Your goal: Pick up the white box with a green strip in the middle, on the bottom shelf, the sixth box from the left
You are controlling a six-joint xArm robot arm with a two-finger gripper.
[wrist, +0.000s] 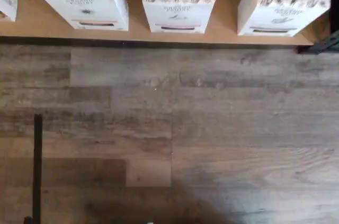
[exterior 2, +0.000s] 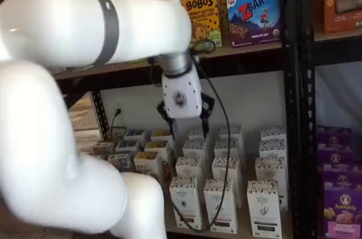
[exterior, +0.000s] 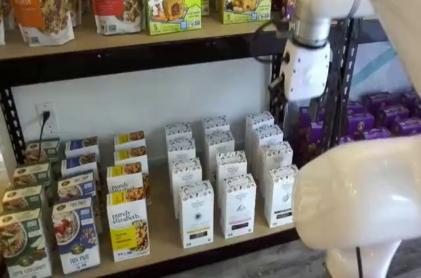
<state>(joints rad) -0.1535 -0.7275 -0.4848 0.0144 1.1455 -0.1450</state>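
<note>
Approach stage: my claw (exterior 2: pixel 186 122) hangs with its two black fingers spread apart and nothing between them, in the centre of a shelf view, well above the bottom shelf (exterior: pixel 164 242) and its rows of cartons. The white box (exterior: pixel 279 196) I take to be my target stands at the front of the rightmost white column, lower right of the shelf in both shelf views. In the wrist view it is the carton (wrist: pixel 282 2) nearest the black upright (wrist: pixel 324 44), though I cannot make out the colour of its strip there. No contact is made yet. By my judgement, the next move calls for bringing the claw down and across to that column. The fingers must then square up on the carton's narrow sides without nudging the neighbouring white carton (exterior: pixel 238 206) just beside it.
</note>
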